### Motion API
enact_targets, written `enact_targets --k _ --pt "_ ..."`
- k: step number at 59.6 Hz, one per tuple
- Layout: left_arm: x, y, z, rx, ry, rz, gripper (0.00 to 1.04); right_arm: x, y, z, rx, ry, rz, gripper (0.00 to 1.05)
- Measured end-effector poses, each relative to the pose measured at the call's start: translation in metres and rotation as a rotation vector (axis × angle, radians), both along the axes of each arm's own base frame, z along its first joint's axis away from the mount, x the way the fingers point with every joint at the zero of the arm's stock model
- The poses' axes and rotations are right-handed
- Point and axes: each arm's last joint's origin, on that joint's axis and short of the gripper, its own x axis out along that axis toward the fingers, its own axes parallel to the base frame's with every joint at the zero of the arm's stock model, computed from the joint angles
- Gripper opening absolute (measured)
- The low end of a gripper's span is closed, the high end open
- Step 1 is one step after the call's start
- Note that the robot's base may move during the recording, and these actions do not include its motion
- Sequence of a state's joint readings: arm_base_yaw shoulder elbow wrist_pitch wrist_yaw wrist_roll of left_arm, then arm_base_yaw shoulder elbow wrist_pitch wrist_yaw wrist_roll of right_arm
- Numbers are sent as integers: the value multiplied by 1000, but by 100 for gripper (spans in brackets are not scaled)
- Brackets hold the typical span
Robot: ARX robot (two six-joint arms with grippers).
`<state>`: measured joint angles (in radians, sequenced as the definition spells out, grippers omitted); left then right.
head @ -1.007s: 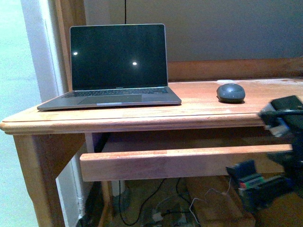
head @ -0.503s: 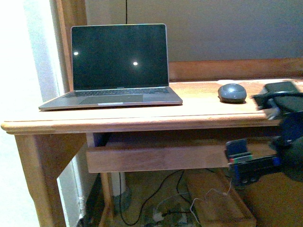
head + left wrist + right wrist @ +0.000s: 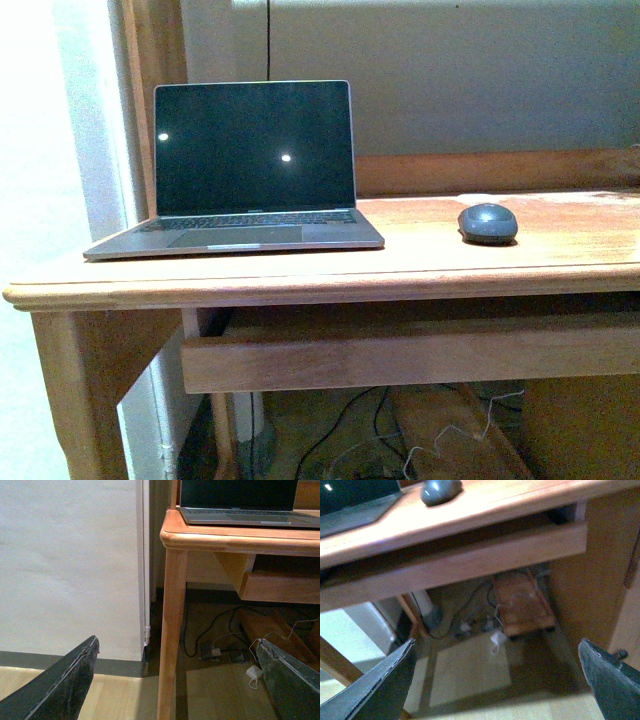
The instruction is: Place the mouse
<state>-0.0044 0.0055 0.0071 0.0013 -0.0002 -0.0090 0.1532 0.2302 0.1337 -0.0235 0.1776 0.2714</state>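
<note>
Mouse point(image 3: 487, 222) sits on desk point(image 3: 300, 275), right of laptop point(image 3: 245, 165), untouched. Both claws spread, empty, low beside desk. Placing looks done; next move, if any: none near mouse.

I'm seeing no text I can read: the small mark below the laptop point(image 3: 255, 165) screen is too blurred, and the mouse point(image 3: 487, 222) is showing no label.

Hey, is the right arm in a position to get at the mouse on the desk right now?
Probably yes. The mouse sits alone on the desk, beside the laptop, nothing covering it. The right gripper hangs open below desk level, so it must rise first.
</note>
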Motion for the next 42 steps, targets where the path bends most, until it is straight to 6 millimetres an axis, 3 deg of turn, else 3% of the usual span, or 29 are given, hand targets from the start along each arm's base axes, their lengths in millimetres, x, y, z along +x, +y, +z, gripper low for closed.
enact_targets --k 4,12,25,42 --pt "0 0 0 0 0 0 97 -9 6 0 63 -77 18 97" --pt "0 0 0 0 0 0 97 -9 17 -20 85 -63 38 96" --pt "0 0 0 0 0 0 97 -11 7 -19 -189 -127 52 57" --pt "0 0 0 0 0 0 97 -10 -9 -20 -240 -126 56 6"
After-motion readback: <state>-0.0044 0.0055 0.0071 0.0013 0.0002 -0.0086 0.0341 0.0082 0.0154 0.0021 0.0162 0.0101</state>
